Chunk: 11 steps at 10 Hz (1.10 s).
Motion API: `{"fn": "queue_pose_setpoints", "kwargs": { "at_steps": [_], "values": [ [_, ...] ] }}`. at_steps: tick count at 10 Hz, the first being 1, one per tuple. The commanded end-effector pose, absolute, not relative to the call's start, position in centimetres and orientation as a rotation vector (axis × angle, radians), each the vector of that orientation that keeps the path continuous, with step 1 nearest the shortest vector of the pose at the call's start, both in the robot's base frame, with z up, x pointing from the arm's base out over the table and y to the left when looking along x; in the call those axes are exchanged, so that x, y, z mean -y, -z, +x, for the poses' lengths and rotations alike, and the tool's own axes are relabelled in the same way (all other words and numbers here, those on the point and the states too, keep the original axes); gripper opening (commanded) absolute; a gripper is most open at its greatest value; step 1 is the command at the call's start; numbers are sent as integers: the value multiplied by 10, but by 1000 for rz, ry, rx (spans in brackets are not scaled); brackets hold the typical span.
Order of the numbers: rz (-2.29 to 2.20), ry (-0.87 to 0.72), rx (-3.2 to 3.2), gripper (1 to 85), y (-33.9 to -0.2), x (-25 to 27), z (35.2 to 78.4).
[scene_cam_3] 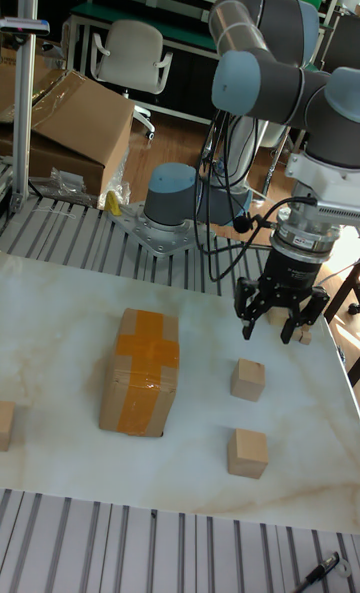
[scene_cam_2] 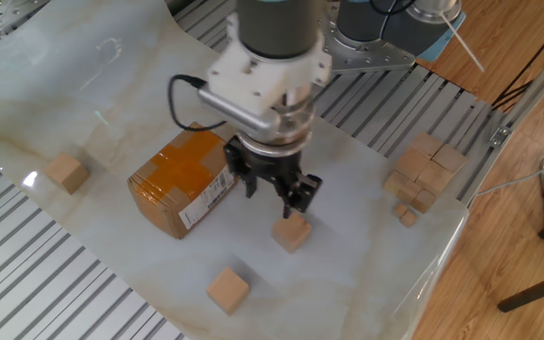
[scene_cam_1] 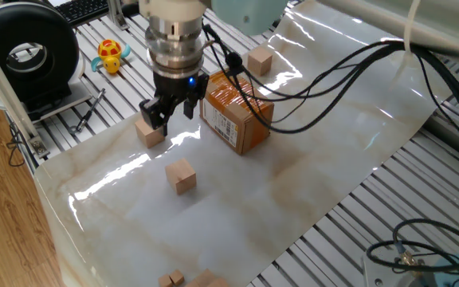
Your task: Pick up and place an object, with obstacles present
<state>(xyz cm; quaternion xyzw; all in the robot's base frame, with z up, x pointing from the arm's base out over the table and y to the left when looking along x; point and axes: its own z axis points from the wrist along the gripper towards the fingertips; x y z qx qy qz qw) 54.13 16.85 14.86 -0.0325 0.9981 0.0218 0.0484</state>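
Three alike light-tan wooden cubes lie on the marble sheet. My gripper (scene_cam_1: 168, 116) (scene_cam_2: 277, 196) (scene_cam_3: 272, 330) hangs open well above one cube (scene_cam_1: 149, 132) (scene_cam_2: 292, 232) (scene_cam_3: 248, 378), its fingers spread and nothing between them. It is not touching the cube. A second cube (scene_cam_1: 182, 175) (scene_cam_2: 228, 289) (scene_cam_3: 248, 453) lies nearer the sheet's front. The third cube (scene_cam_1: 259, 60) (scene_cam_2: 66, 173) sits beyond the box. The brown cardboard box (scene_cam_1: 237, 110) (scene_cam_2: 182, 179) (scene_cam_3: 140, 371) with orange tape stands right beside the gripper.
A black round reel (scene_cam_1: 30, 54) and a yellow toy turtle (scene_cam_1: 111, 54) sit off the sheet on the slatted table. A pile of spare cubes (scene_cam_2: 425, 170) lies at the sheet's edge. Black cables (scene_cam_1: 357, 56) trail over the table's far side.
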Motion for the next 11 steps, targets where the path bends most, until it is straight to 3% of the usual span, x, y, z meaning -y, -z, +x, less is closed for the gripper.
{"fn": "queue_pose_setpoints", "kwargs": {
  "at_steps": [1, 5, 7, 9, 11],
  "values": [
    [-121, -71, -3053, 603, -148, -179, 533],
    [-46, -18, -3033, 613, -122, -190, 515],
    [-37, -110, -3055, 617, -122, -206, 509],
    [-1, -39, -3071, 613, -116, -196, 506],
    [7, -9, -3038, 617, -81, -182, 510]
  ]
}}
